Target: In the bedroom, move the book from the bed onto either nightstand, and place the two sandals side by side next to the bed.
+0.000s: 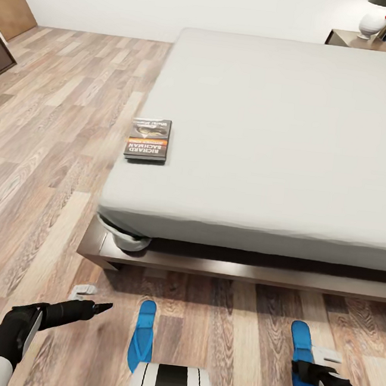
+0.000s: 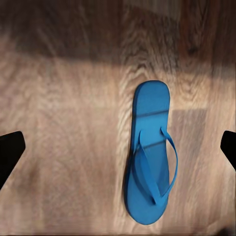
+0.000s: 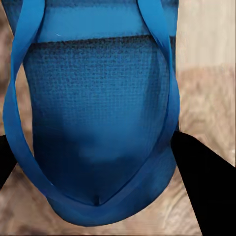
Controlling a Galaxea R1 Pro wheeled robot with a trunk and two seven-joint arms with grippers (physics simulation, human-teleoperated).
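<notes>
**Obs A:** At the foot of the bed [image 1: 271,136], on the plank floor [image 1: 49,140]: two blue sandals. One sandal [image 1: 141,334] lies just off the frame's near corner, the other sandal [image 1: 302,356] further along the same edge, well apart from the first. Book [image 1: 148,139] lies flat on the mattress, near the bed's side edge, untouched. A nightstand [image 1: 349,38] stands beyond the bed's far corner with a lamp [image 1: 374,20] on it.

**Obs B:** Grippers?

**Obs A:** Right gripper [image 1: 309,369] is down over the second sandal. Its wrist view has the fingers [image 3: 204,187] either side of the sole and straps [image 3: 98,132], touching the sole's edges. I read it as closed on the sandal, already gripping it. Left gripper [image 1: 100,308] hovers beside the first sandal, holding nothing; its wrist view shows the two tips [image 2: 10,152] wide apart over that sandal [image 2: 150,157].

**Obs B:** Risks?

**Obs A:** My judgement: a flat, thin sole on the floor. Closing too high catches only a strap, and the sandal swings or slips out. Closing too low, the fingertips jam on the planks and shove it toward the bed frame. Either way the pair ends up crooked, not side by side.
</notes>
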